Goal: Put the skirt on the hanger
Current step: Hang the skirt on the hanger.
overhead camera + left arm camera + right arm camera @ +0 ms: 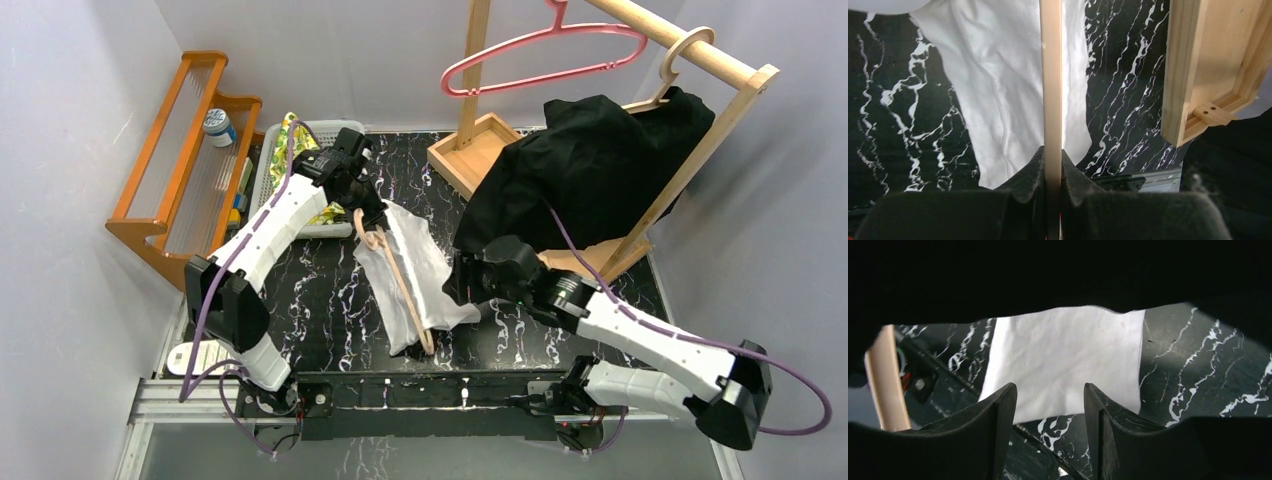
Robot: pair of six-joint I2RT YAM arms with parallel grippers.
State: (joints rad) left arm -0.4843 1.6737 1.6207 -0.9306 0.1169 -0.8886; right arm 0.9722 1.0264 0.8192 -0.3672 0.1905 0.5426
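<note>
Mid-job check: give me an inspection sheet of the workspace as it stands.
Surface: black marbled table, skirt hanging above mid-table.
Job's things: skirt white and crumpled; beige hanger holds it up; whether it is threaded, cannot tell.
Clutter: basket with patterned cloth, orange shelf holding a jar, far left.
Hands: left hand shut on the hanger; right hand open, holding nothing, by the skirt's edge.
Cables: purple cable trailing from each arm.
Surroundings: garment rack far right with black garment and pink hanger; grey walls.

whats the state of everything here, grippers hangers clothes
left gripper, shut on the tan hanger
right gripper, open, holding nothing
tan hanger, holding up the skirt
skirt, hanging from the tan hanger
pink hanger, bare, up by the rack
black garment, hung on the rack
</note>
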